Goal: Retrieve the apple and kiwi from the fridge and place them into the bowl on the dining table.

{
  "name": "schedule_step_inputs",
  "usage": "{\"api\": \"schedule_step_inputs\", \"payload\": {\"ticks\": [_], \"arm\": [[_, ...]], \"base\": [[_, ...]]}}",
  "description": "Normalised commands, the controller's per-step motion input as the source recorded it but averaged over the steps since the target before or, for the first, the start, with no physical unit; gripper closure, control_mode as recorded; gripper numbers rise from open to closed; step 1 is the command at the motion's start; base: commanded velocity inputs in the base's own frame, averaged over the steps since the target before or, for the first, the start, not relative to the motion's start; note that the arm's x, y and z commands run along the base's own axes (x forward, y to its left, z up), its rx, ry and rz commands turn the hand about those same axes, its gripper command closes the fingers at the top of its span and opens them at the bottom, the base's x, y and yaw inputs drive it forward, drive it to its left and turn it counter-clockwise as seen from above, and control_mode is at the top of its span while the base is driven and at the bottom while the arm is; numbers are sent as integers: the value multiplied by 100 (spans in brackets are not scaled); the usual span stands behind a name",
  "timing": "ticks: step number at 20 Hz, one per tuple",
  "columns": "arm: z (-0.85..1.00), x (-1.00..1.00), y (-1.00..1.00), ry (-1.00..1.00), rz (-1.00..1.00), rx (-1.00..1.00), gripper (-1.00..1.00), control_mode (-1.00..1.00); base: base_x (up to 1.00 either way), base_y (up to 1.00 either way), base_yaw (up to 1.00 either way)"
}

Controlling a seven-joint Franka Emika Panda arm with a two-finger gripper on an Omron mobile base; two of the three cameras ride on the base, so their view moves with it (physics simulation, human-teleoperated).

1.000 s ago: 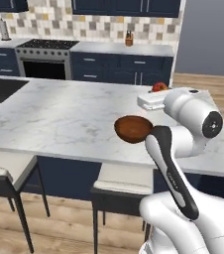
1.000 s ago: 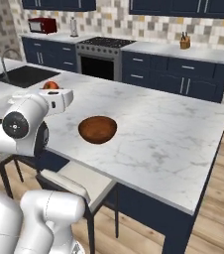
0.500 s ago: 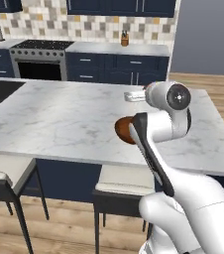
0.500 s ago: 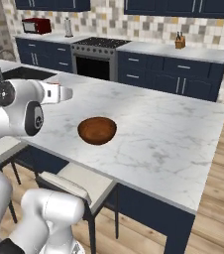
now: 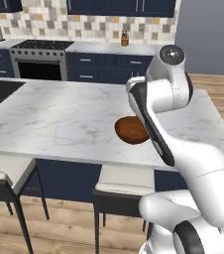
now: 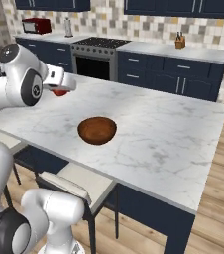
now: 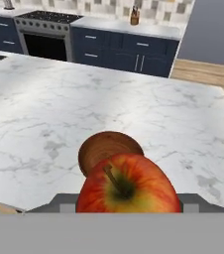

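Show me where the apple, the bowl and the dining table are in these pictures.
apple (image 7: 129,186): hand view, its red-orange skin beside the stem.
bowl (image 6: 97,130): right base view, its brown hollow.
dining table (image 6: 168,134): right base view, bare marble top right of the bowl.

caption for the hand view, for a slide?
Round red-orange apple held in the gripper above the white marble dining table, brown wooden bowl just beyond.
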Motion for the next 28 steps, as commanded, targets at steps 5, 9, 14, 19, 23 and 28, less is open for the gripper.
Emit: {"api": "schedule_step_inputs", "payload": {"ticks": [5, 9, 14, 19, 23, 28], "arm": [[-31, 3, -41, 12, 1, 4, 100, -100], [-62, 23, -43, 16, 0, 7, 100, -100], [-50, 32, -13, 12, 1, 2, 100, -100], [-48, 38, 0, 2, 4, 1, 100, -100], [-51, 34, 0, 0, 4, 1, 100, -100], [-56, 38, 0, 0, 5, 0, 100, -100]], "base": [[0, 0, 0], [0, 0, 0], [0, 0, 0], [0, 0, 0], [0, 0, 0], [0, 0, 0]]}}
